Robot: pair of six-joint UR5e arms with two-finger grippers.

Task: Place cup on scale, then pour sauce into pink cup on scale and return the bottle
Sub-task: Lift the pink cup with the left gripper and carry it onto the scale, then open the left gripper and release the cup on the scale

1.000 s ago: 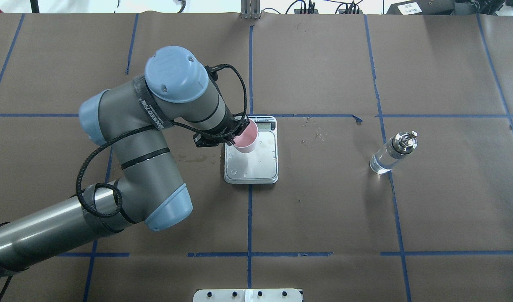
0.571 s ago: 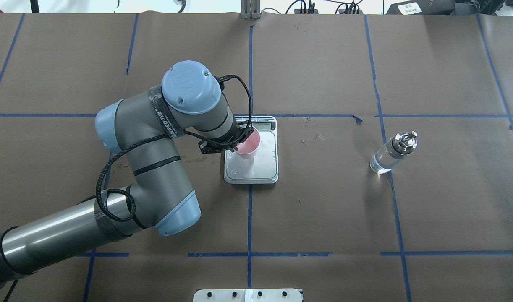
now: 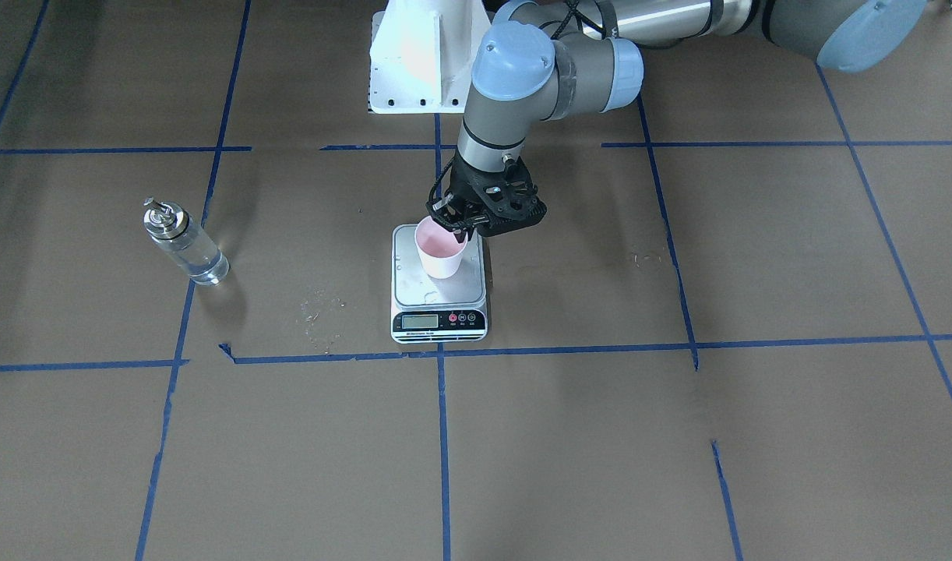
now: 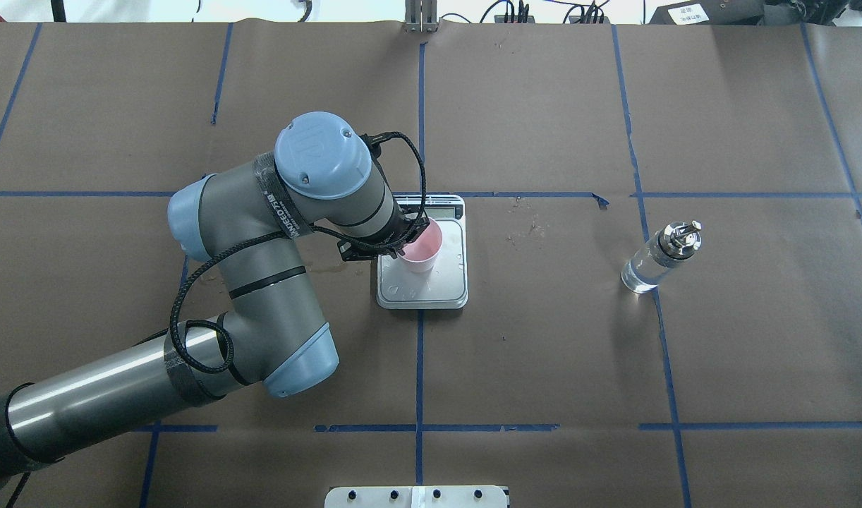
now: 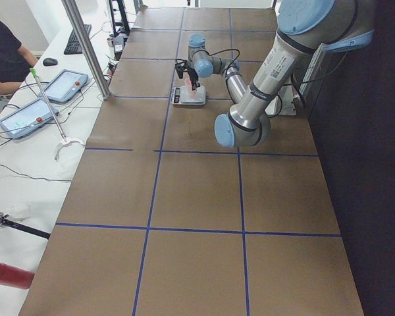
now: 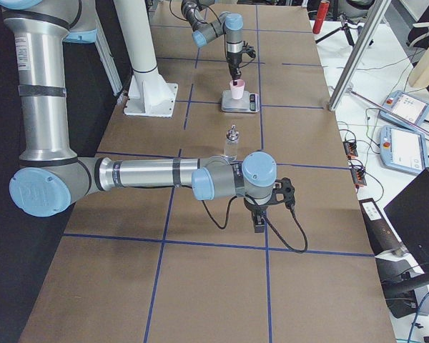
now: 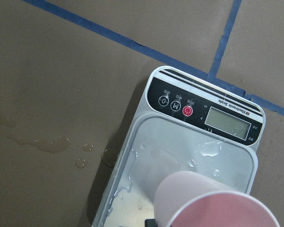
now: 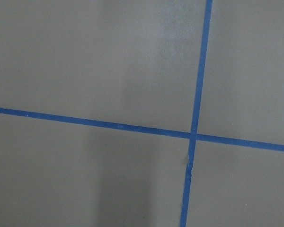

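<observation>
The pale pink cup is upright at the silver platform of the scale; I cannot tell whether it rests on it. My left gripper is shut on the cup's rim on the left side. In the overhead view the cup is over the scale's far half. The left wrist view shows the cup in front of the scale's display strip. The clear bottle of colourless sauce stands alone far off. My right gripper hangs over bare table; I cannot tell its state.
Water drops lie on the scale's platform and a wet patch on the brown paper beside it. The robot's white base plate is behind the scale. Blue tape lines grid the table.
My left arm has moved slightly right and lower with the cup, keeping it over the scale's platform. The bottle has not moved.
</observation>
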